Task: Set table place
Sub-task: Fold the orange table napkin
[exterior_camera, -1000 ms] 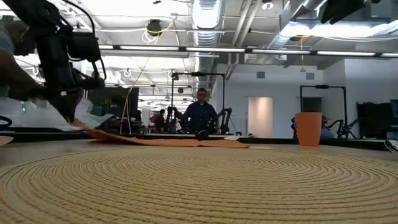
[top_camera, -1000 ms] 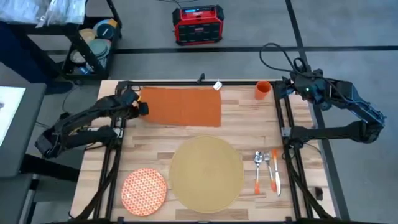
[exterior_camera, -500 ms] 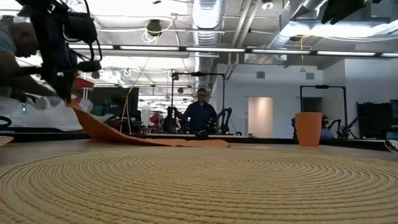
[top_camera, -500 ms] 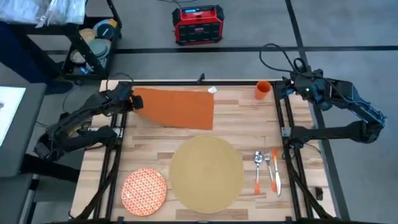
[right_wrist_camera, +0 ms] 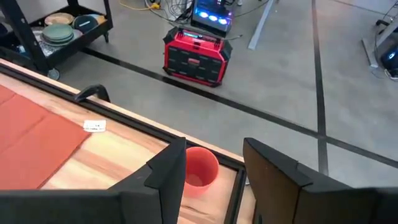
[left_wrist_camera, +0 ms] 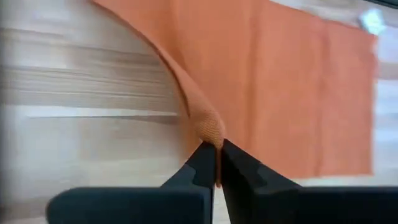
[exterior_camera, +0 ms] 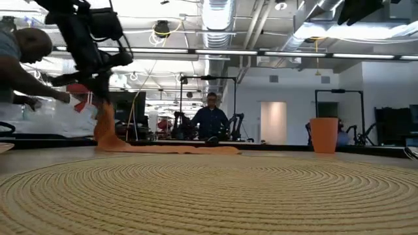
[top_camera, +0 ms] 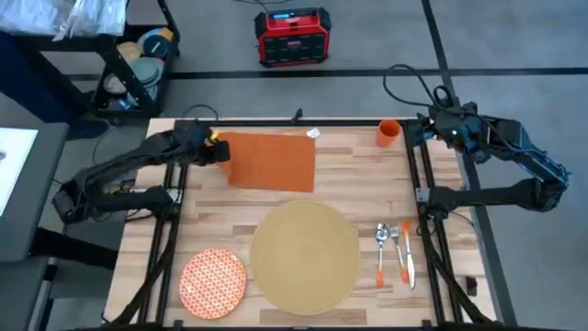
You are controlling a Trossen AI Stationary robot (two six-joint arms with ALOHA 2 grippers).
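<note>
Rust-orange napkin (top_camera: 271,162) lying near the far edge of the light-wood table (top_camera: 358,179), with its left end pinched and lifted. Left gripper (left_wrist_camera: 217,163) clamped tight on a little peak of cloth, jaws practically touching with just fabric between. Low view shows that end hanging up off the wood while the rest stays flat. Soft, limp stuff by the look of it, so expect sagging and folding wherever unsupported; very light, not fragile, probably drags fine over the boards but bunches if pushed. Best grabbed at an edge or corner like now, not mid-sheet. Right gripper (right_wrist_camera: 212,170) parked off the far right corner, fingers spread wide with nothing between them, looking down past the small orange cup (top_camera: 388,133). Woven placemat (top_camera: 305,254) sitting bare in the middle near the front, patterned plate (top_camera: 213,280) just beside it on the left, cutlery (top_camera: 394,253) lined up to its right. Looks like early days for the setting: nothing on the mat yet, napkin likely getting folded or hauled toward it. Main risk: cloth slipping out or landing crumpled.
</note>
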